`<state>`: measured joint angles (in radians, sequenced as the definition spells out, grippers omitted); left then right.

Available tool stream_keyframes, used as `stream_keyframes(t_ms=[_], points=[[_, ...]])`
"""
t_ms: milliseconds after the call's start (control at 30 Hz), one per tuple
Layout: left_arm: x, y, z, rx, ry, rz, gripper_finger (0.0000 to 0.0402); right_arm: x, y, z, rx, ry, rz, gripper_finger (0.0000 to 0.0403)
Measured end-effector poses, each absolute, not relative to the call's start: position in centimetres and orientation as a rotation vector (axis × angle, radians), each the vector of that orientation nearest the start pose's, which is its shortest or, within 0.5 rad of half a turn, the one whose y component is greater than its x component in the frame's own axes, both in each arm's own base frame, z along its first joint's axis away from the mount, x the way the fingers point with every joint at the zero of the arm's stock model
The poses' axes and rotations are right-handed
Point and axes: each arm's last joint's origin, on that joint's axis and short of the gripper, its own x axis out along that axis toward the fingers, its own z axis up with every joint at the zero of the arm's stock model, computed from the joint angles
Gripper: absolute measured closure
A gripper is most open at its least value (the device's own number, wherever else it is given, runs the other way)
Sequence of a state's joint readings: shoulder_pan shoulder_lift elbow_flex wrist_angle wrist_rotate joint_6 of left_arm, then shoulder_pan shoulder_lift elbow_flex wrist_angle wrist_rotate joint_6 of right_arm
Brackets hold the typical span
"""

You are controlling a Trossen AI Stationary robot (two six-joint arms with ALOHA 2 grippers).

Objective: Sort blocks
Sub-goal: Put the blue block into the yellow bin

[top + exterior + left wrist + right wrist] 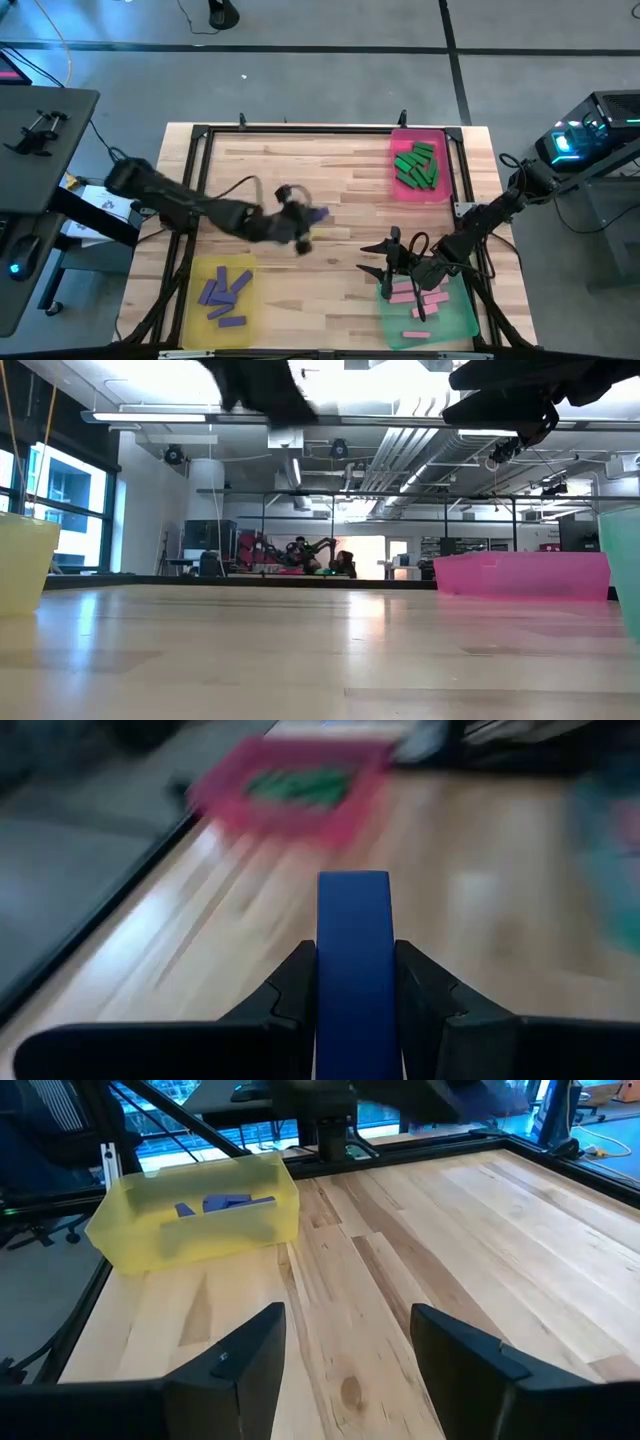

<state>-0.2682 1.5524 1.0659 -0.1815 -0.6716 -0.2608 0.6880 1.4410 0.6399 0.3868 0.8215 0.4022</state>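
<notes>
My left gripper (305, 222) is over the middle of the table, shut on one purple block (353, 910) that sticks out forward past the fingers. My right gripper (348, 1330) stands open with nothing between its fingers, at the far left corner of the green tray (455, 320), which holds several pink blocks (418, 300). Several purple blocks (224, 292) lie in the yellow tray (200, 325) at the near left. Several green blocks (417, 165) lie in the pink tray (440, 192) at the far right. My left gripper pinches the purple block's two long sides (325, 970) between its two fingers. The fingers lie along the block, whose free end (353, 880) points ahead toward the pink tray. The block is lifted clear of the table.
Bare wooden tabletop (330, 160) lies between the three trays. A black frame (300, 130) runs around the table's edge. The right arm (490, 215) reaches in from the right over the green tray.
</notes>
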Motion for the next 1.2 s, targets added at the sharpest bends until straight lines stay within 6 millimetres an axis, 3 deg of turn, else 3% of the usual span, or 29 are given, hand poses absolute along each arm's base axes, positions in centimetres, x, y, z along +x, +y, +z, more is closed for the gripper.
stream_keyframes(t_ms=[233,400,700,900,1033,1200], points=[[27.2,-15.4,30.2,0.145,0.472,0.230,0.0333,23.0,16.1,19.7,0.118,0.264,-0.187,0.0204],[23.9,-19.0,30.4,0.086,0.610,0.233,0.0333,23.0,16.2,19.8,0.126,0.254,-0.186,0.0204],[16.8,-21.7,26.7,-0.290,0.956,0.439,0.0333,23.0,16.2,19.8,0.120,0.254,-0.184,0.0204],[12.7,-22.0,22.3,-0.480,0.981,0.619,0.0333,23.0,16.1,19.8,0.109,0.258,-0.183,0.0204],[11.6,-21.2,18.6,-0.599,0.976,0.699,0.0333,23.0,16.2,19.8,0.107,0.258,-0.183,0.0204],[11.8,-19.6,15.1,-0.711,0.939,0.754,0.0330,23.1,16.0,19.8,0.089,0.255,-0.186,0.0204]])
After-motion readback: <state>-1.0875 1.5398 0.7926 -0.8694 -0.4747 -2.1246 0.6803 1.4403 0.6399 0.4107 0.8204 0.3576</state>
